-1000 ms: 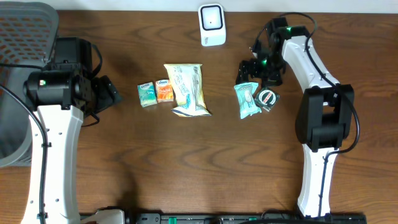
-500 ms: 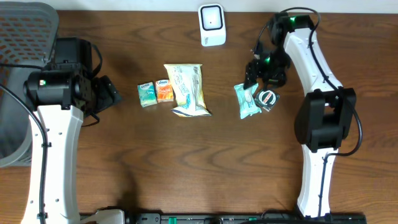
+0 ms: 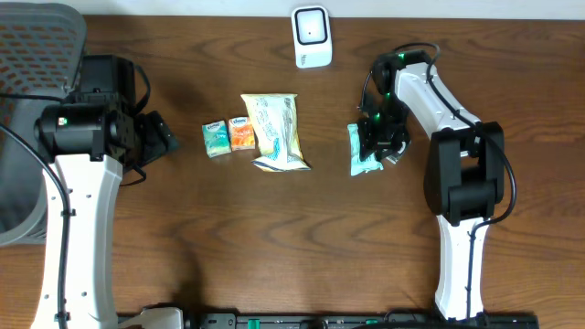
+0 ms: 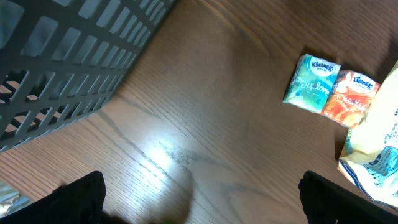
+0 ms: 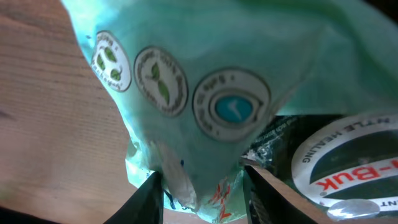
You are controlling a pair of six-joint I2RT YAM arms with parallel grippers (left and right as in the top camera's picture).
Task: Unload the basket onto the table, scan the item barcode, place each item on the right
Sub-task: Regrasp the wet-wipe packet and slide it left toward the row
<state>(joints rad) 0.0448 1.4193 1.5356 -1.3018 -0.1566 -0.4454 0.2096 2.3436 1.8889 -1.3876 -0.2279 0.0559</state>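
A pale green packet [image 3: 360,152] lies right of the table's centre, and my right gripper [image 3: 377,144] is down on top of it. In the right wrist view the green packet [image 5: 205,81] fills the frame, its crumpled lower end pinched between my right gripper's [image 5: 205,193] two fingers. The white barcode scanner [image 3: 312,37] stands at the far edge, apart from both arms. My left gripper [image 3: 169,137] hovers at the left with its jaws wide; the left wrist view shows the left gripper [image 4: 199,199] open over bare wood.
A black wrapped item with a round label [image 5: 348,168] lies against the packet's right side. A yellow-white snack bag [image 3: 277,131] and two small tissue packs, teal [image 3: 216,139] and orange [image 3: 241,134], lie mid-table. A grey mesh basket [image 3: 27,55] stands at the far left.
My right gripper came down and toward the near side onto the green packet, and its fingers closed in on it. The left arm has not moved.
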